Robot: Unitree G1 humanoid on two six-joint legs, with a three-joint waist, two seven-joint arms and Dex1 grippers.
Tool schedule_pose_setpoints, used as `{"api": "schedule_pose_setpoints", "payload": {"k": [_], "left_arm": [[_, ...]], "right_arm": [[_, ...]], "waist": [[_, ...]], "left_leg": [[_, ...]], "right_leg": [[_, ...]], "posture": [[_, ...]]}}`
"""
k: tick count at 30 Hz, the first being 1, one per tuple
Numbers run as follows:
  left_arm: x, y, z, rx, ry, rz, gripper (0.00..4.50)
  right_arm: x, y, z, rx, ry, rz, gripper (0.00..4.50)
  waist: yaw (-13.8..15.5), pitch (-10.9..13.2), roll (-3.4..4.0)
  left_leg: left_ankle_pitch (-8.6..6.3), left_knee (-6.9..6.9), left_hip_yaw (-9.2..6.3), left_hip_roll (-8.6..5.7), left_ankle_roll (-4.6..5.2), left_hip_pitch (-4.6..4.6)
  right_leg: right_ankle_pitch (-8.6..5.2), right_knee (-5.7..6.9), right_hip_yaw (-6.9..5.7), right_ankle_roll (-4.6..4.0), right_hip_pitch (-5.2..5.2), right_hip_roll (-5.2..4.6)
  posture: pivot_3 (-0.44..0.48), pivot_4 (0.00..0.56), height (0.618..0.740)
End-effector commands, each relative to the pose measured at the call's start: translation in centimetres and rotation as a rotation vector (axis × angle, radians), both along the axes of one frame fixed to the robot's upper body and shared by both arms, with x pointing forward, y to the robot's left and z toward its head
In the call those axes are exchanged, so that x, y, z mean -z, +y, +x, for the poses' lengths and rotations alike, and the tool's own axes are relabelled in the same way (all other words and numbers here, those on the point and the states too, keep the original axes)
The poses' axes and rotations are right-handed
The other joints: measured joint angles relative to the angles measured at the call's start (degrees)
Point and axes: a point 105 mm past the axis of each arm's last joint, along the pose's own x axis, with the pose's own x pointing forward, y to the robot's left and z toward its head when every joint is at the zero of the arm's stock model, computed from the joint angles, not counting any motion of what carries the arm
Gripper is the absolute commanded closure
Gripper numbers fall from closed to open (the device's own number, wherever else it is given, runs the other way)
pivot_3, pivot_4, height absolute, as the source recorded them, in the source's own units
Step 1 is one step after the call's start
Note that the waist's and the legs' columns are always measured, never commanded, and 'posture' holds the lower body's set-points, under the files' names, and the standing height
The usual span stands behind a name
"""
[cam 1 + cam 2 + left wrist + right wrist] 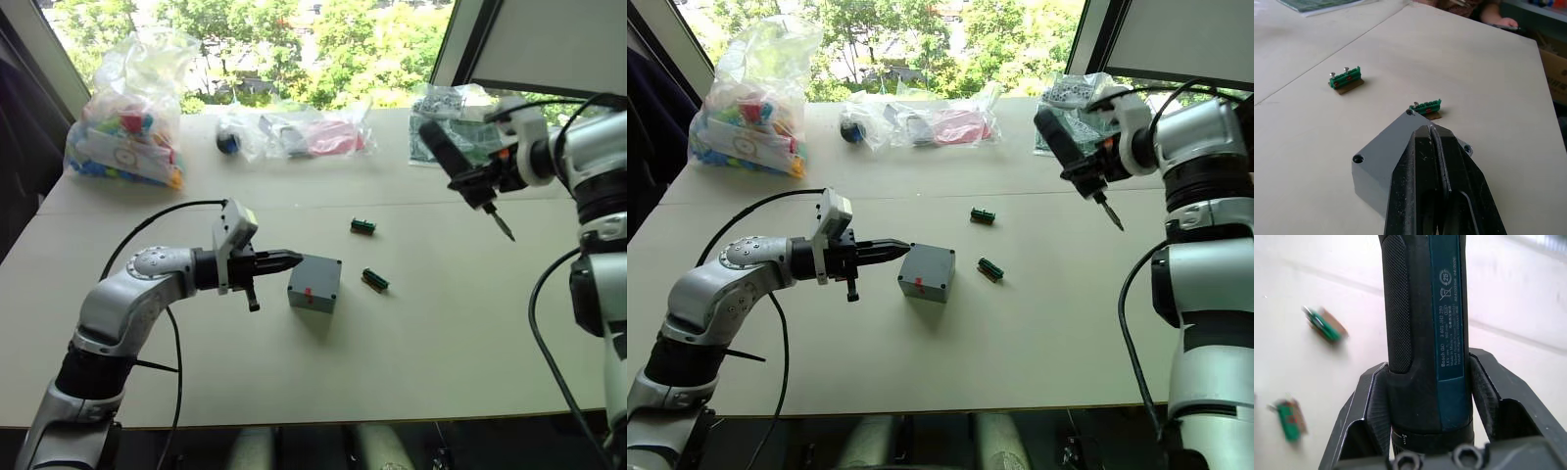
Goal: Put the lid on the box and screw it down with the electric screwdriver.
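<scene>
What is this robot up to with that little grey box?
It is putting a small box together on the table. The lid already sits on the box, and the left gripper, fingers shut, holds its tips in the air above it. The right gripper holds an electric screwdriver up in the air, off to the side, bit pointing down, not yet at the box. Two small green blocks lie nearby.

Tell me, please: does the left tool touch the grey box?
Not touching, it seems. In the left wrist view the shut left tool hovers above the box. In the left eye view its tip only seems to meet the box's edge.
</scene>
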Motion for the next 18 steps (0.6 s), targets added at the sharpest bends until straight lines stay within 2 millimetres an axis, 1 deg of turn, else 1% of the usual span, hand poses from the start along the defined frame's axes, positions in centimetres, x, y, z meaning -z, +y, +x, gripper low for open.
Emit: {"api": "schedule_pose_setpoints", "payload": {"k": [1,2,3,4,6,7,9,10,13,15,18], "left_arm": [[-1.6,0.4,0.4,0.018,-0.021,-0.034,4.5],[-1.7,0.2,0.4,0.032,-0.009,-0.04,4.5],[-1.8,0.2,0.5,0.042,-0.001,-0.043,4.5],[-1.8,0.1,0.5,0.049,0.005,-0.041,4.5],[-1.8,-0.2,0.7,0.062,0.014,-0.03,4.5],[-1.5,-0.5,0.7,0.076,0.021,-0.015,4.5],[-0.5,-1.1,0.6,0.107,0.049,0.024,4.5],[0.3,-1.4,0.5,0.12,0.051,0.058,4.5],[1.8,-1.6,0.8,0.131,0.024,0.143,4.5],[2.2,-1.6,1.1,0.128,0.028,0.15,4.5],[4.0,-1.5,1.6,0.122,0.021,0.238,4.5]], "right_arm": [[-6.8,1.7,-1.8,-0.073,-0.495,0.296,2.56],[-7.2,1.8,-2.5,-0.047,-0.608,0.347,2.56],[-7.2,1.7,-3.2,-0.019,-0.676,0.378,2.56],[-6.8,1.9,-3.6,-0.001,-0.703,0.389,2.56],[-5.3,4.1,-4.9,-0.046,-0.688,0.504,2.56],[-4.6,5.4,-5.8,-0.093,-0.656,0.627,2.56],[-3.1,8.3,-7.8,-0.19,-0.61,0.827,2.56],[-2.3,9.5,-8.6,-0.214,-0.607,0.894,2.56],[-1.3,11.6,-10.3,-0.243,-0.609,0.983,2.56],[-0.9,12.7,-10.8,-0.241,-0.605,0.98,2.56],[0.2,14.6,-11.4,-0.26,-0.605,0.93,2.56]], "waist": [[0.01,0.01,0.0],[0.05,0.0,-0.01],[0.07,0.0,-0.01],[0.11,0.0,-0.01],[0.26,0.0,-0.02],[0.18,0.0,-0.01],[-0.07,0.0,-0.01],[-0.25,-0.01,0.0],[-0.58,-0.01,0.03],[-0.65,-0.01,0.04],[-0.63,-0.02,0.03]], "left_leg": [[0.0,0.01,-0.01,-0.01,0.0,-0.02],[0.0,0.06,0.01,-0.02,0.0,-0.03],[0.0,0.17,-0.01,-0.02,0.0,-0.07],[0.01,0.16,-0.03,-0.05,0.0,-0.07],[0.06,0.26,-0.02,-0.1,-0.1,-0.14],[0.11,0.28,-0.03,-0.13,-0.19,-0.14],[0.14,0.31,-0.02,-0.12,-0.23,-0.09],[0.14,0.28,-0.01,-0.12,-0.23,-0.03],[0.14,0.1,0.03,-0.03,-0.23,0.18],[0.14,0.09,0.0,0.0,-0.23,0.19],[0.14,0.13,0.03,-0.02,-0.23,0.19]], "right_leg": [[0.0,-0.01,-0.01,0.0,0.01,-0.01],[0.0,0.02,0.0,0.0,0.03,-0.02],[0.01,0.05,-0.01,0.01,0.06,-0.03],[0.01,0.08,-0.01,0.02,0.06,-0.06],[0.01,0.24,0.02,0.03,0.01,-0.17],[0.01,0.29,0.02,0.04,-0.01,-0.2],[0.02,0.42,0.06,0.05,-0.01,-0.21],[0.02,0.44,0.07,0.05,-0.01,-0.19],[0.01,0.55,0.12,0.03,0.0,-0.03],[0.0,0.57,0.11,0.01,-0.02,0.02],[0.0,0.55,0.12,0.01,0.0,0.0]], "posture": [[0.0,0.15,0.74],[0.0,0.15,0.74],[0.0,0.15,0.74],[0.0,0.15,0.74],[0.0,0.15,0.74],[0.0,0.15,0.74],[0.0,0.15,0.74],[0.0,0.15,0.74],[0.0,0.15,0.74],[0.0,0.15,0.74],[0.0,0.15,0.74]]}}
